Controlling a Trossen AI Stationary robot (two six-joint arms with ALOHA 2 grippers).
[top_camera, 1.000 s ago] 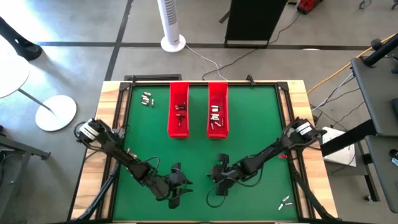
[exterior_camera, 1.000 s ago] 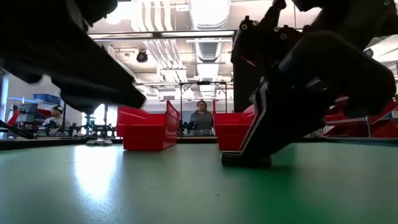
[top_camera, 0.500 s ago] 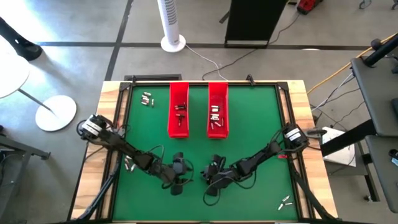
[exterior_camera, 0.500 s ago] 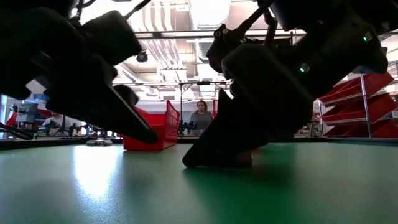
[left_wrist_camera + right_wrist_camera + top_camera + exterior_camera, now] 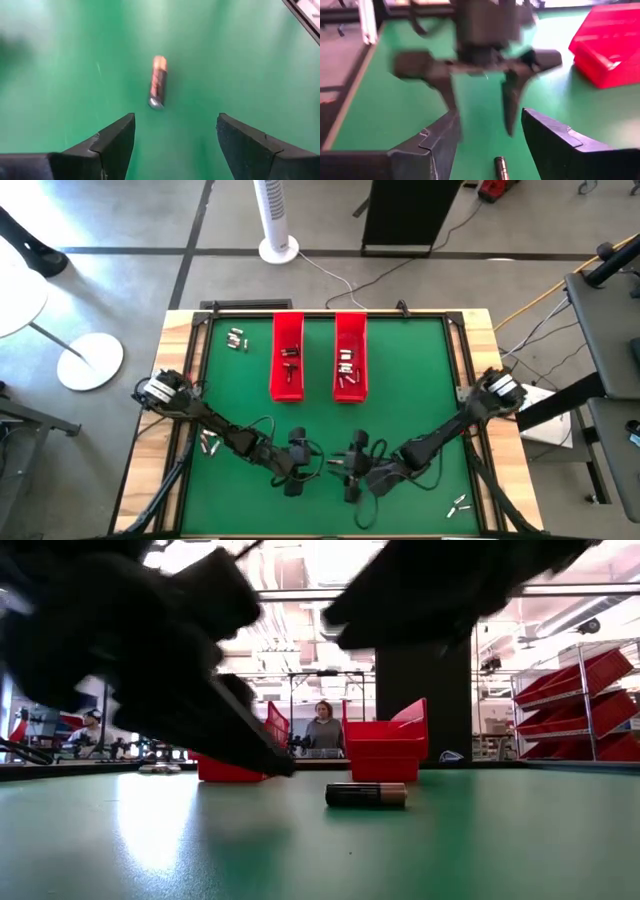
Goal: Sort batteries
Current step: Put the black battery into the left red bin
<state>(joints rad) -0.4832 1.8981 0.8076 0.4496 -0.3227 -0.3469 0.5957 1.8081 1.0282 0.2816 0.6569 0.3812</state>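
One battery [image 5: 366,794], dark with a coppery end, lies on its side on the green mat between my two grippers. It also shows in the left wrist view [image 5: 158,82] and the right wrist view [image 5: 501,167]. My left gripper [image 5: 175,120] stands open just to the battery's left [image 5: 303,459], low over the mat and pointing at it. My right gripper [image 5: 490,117] is open on the battery's right [image 5: 353,468], raised above the mat. More batteries lie in the two red trays [image 5: 287,385] [image 5: 351,392].
Loose batteries lie at the mat's far left [image 5: 236,338], by its left edge [image 5: 208,444] and in its near right corner [image 5: 459,504]. A raised black frame [image 5: 180,330] borders the mat. A person shows in the room beyond the trays [image 5: 323,730].
My right gripper, which had the battery against the mat, has let go of it and risen clear. The battery stays lying on the mat. My left gripper has moved toward the table's right edge, up to the battery.
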